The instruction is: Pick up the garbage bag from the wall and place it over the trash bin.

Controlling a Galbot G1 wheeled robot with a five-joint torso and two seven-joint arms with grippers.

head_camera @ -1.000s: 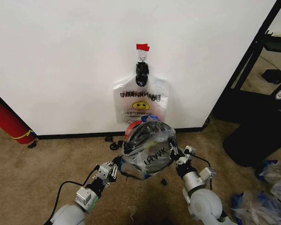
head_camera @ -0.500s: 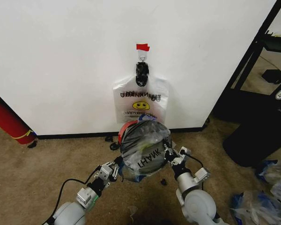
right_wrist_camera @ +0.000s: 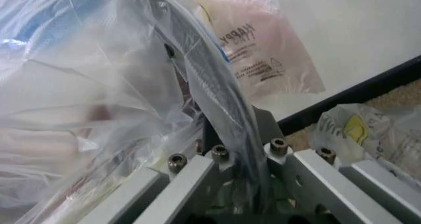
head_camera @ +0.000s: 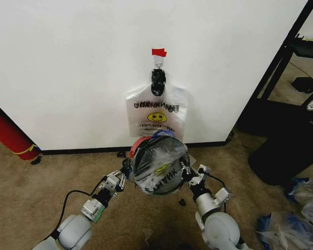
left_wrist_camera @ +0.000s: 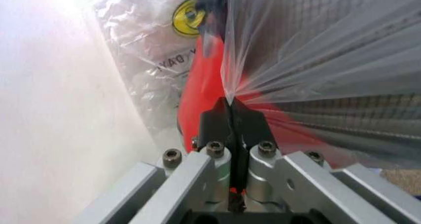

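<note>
The garbage bag [head_camera: 159, 166], clear plastic with black print and a blue patch at its far edge, is stretched over the small black mesh trash bin [head_camera: 146, 151]. The bin's red bottom [left_wrist_camera: 200, 88] points toward the wall. My left gripper [head_camera: 124, 175] is on the bundle's left side, shut on a pinch of the bag's plastic [left_wrist_camera: 289, 76]. My right gripper [head_camera: 184, 170] is on the right side, shut on the bag's film [right_wrist_camera: 98, 100]. The plastic hides most of the bin.
A like smiley bag [head_camera: 156, 112] hangs on the wall from a black hook under red tape [head_camera: 158, 52]. A long red cylinder [head_camera: 8, 133] leans at the left. A black rack [head_camera: 281, 78] and a big black cylinder [head_camera: 292, 146] stand at the right, with loose bags [head_camera: 297, 219] on the carpet.
The bag-covered bin has shifted a little left and toward the wall. Both grippers have moved in with it, and the print on the bag has turned.
</note>
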